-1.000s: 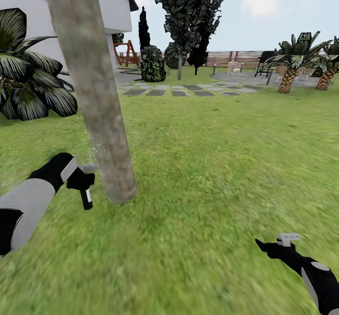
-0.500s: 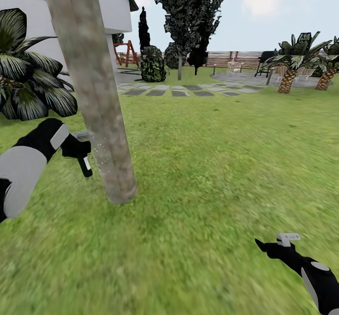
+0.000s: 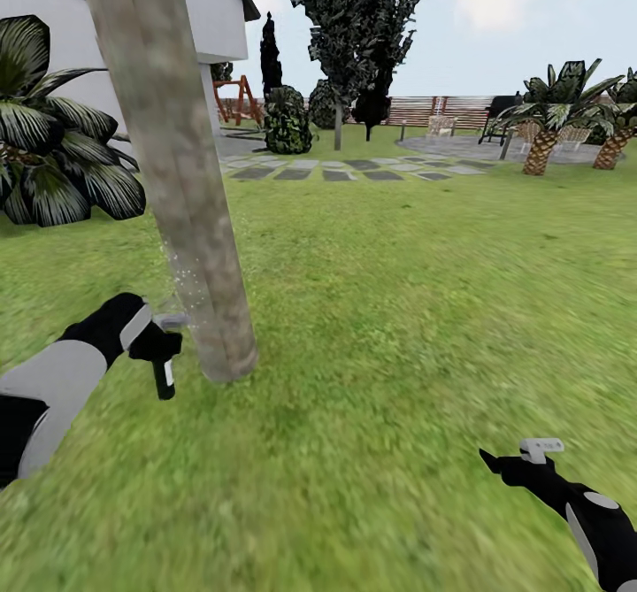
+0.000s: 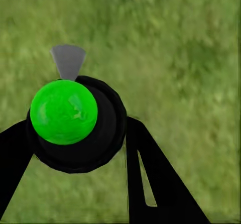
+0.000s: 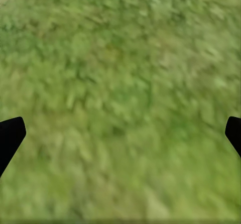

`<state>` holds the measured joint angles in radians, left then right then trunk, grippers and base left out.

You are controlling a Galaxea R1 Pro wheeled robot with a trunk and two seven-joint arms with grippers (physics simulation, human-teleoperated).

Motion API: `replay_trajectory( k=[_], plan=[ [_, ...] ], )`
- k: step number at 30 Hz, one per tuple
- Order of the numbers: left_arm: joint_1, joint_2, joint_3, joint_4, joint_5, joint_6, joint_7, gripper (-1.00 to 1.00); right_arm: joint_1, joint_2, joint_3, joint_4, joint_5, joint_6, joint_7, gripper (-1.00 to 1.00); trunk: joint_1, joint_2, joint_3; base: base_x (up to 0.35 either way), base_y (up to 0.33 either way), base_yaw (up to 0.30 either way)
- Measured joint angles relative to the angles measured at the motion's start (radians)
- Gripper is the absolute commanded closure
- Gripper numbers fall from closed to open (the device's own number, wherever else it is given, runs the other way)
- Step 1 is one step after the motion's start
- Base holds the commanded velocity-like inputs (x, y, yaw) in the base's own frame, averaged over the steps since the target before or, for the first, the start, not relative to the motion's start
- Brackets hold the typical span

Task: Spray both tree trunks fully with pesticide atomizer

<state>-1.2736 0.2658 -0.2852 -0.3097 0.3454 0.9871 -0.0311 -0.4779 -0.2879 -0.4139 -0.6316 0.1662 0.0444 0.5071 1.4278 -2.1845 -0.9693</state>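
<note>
While the left gripper (image 3: 157, 344) clamps the pesticide atomizer (image 3: 165, 371), its nozzle points at the tree trunk (image 3: 190, 220). Its white label is too small to read. The right gripper (image 3: 509, 466) hangs spread apart over grass (image 3: 398, 326).

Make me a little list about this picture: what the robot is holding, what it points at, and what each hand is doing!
place: grass lawn with a fence far behind
left gripper: shut on the pesticide atomizer
atomizer nozzle: points at the near tree trunk, low down near its base
spray: tiny white specks on the trunk beside the nozzle
right gripper: open, holds nothing, low over the grass
second tree: far off, by the stepping stones
also there: palms, broad-leaved bush, white house
</note>
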Motion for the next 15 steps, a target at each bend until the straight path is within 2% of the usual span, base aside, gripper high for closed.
replay_trajectory(
  k=[2, 4, 7, 10, 12, 13, 15],
  plan=[
    [0.046, -0.001, -0.001, 0.0, -0.003, -0.055, -0.014, 1.0, 0.0, 0.0, 0.0, 0.001, 0.0, 0.0, -0.001, -1.0, 0.0, 0.0, 0.0, 0.0, 0.0, 0.0],
    [0.097, -0.001, 0.0, 0.003, -0.009, -0.154, -0.011, 1.0, 0.0, 0.0, 0.0, 0.001, 0.0, -0.001, 0.0, -1.0, 0.0, 0.0, 0.0, 0.0, 0.0, 0.0],
    [0.158, 0.001, 0.001, 0.01, -0.012, -0.255, -0.005, 1.0, 0.0, 0.0, 0.0, 0.001, 0.0, -0.002, 0.0, -1.0, 0.0, 0.0, 0.0, 0.0, 0.0, 0.0],
    [0.215, 0.002, 0.003, 0.011, -0.008, -0.32, -0.002, 1.0, 0.0, 0.0, -0.002, 0.001, 0.0, -0.002, 0.0, -1.0, 0.0, 0.0, 0.0, 0.0, 0.0, 0.0],
    [0.26, -0.001, 0.003, 0.012, -0.002, -0.336, -0.003, 1.0, 0.0, -0.001, -0.003, 0.0, -0.001, -0.002, 0.0, -1.0, 0.0, 0.0, 0.0, 0.0, 0.0, 0.0],
    [0.283, -0.002, 0.003, 0.01, 0.006, -0.34, -0.004, 1.0, 0.0, -0.001, -0.004, -0.001, -0.002, -0.001, 0.001, -1.0, 0.0, 0.0, 0.0, 0.0, 0.0, 0.0],
    [0.32, -0.002, 0.001, 0.006, 0.045, -0.377, -0.003, 1.0, 0.0, -0.001, -0.004, -0.003, -0.002, -0.001, 0.001, -1.0, 0.0, 0.0, 0.0, 0.04, -0.054, 0.0]
  ],
)
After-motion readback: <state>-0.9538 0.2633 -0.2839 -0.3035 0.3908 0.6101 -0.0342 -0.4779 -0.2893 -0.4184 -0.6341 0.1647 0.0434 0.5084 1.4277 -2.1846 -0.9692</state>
